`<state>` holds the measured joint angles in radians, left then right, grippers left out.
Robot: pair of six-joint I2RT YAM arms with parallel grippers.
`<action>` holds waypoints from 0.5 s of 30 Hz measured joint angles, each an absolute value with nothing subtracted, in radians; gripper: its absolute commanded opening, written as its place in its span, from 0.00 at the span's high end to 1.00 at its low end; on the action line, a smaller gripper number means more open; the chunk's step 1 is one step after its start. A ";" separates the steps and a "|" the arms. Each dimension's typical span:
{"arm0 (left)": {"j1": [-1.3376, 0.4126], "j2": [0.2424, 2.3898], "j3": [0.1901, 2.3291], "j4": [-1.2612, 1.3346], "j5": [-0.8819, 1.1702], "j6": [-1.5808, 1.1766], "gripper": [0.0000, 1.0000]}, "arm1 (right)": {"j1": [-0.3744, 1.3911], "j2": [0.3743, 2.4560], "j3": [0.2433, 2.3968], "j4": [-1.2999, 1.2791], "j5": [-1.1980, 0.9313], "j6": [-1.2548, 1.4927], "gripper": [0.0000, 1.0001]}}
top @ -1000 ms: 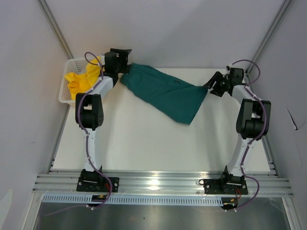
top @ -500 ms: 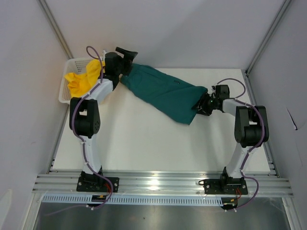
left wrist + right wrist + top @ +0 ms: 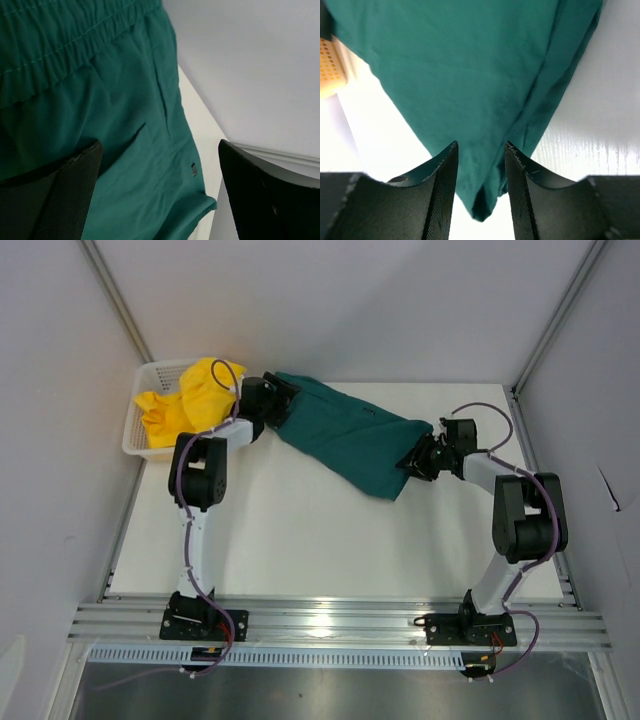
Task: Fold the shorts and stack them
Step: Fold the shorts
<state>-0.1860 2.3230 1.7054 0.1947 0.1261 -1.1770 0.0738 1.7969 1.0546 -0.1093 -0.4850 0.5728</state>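
Lying on the white table, teal shorts; right gripper partly open over their corner, left gripper gaping

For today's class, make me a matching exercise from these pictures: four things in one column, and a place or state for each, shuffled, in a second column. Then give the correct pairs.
Column 1
1. green shorts
2. yellow shorts
3. left claw
4. right claw

Column 2
A. in the white basket at the table's far left corner
B. fingers wide apart over the elastic waistband
C. spread flat across the white table
D. fingers narrowed around a corner of the green cloth

Pairs: 1-C, 2-A, 3-B, 4-D
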 measured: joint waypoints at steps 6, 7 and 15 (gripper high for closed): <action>-0.186 2.383 1.703 0.286 0.161 -1.177 0.02 | 0.075 1.746 1.055 -0.114 -0.459 0.575 0.57; -0.186 2.388 1.703 0.300 0.164 -1.177 0.02 | 0.075 1.744 1.055 -0.114 -0.460 0.576 0.57; -0.186 2.414 1.627 0.479 0.179 -1.169 0.02 | 0.084 1.745 1.016 -0.083 -0.488 0.604 0.58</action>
<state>-0.1856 2.4138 1.6272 0.4793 0.1791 -1.1687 0.0841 1.7447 1.0157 -0.0826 -0.4877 0.6041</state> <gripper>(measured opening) 0.976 0.425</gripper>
